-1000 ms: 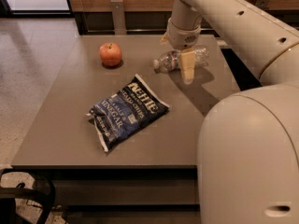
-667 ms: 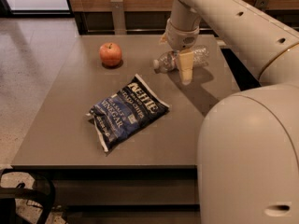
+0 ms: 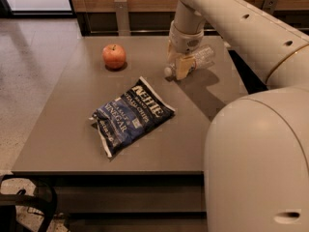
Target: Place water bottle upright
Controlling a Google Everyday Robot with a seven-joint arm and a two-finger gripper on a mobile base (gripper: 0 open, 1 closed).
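— Grey surface (image 3: pixel 72 144) with a wood-panelled wall behind it and pale speckled floor (image 3: pixel 29 57) off to the left. What's lying on it?

— A red apple (image 3: pixel 114 56) toward the far left. A dark blue chip bag (image 3: pixel 133 116) lies flat near the middle, well apart from the apple.

— And the water bottle (image 3: pixel 202 57)?

— At the far side, right of the apple and beyond the bag. It's on a slant rather than upright. The white cap (image 3: pixel 168 72) points down and left, close to the surface, and the clear body runs up and right.

— Where is the claw (image 3: pixel 179 66)?

— Right on the bottle, reaching down from the cream arm (image 3: pixel 231 18) that comes in from the upper right. One tan finger (image 3: pixel 184 67) crosses in front of the bottle just behind the cap, and the claw is still closing around the bottle there.

— Is the cap touching the surface?

— I can't tell; a shadow sits directly under it. The robot's rounded body (image 3: pixel 260 168) fills the lower right corner.
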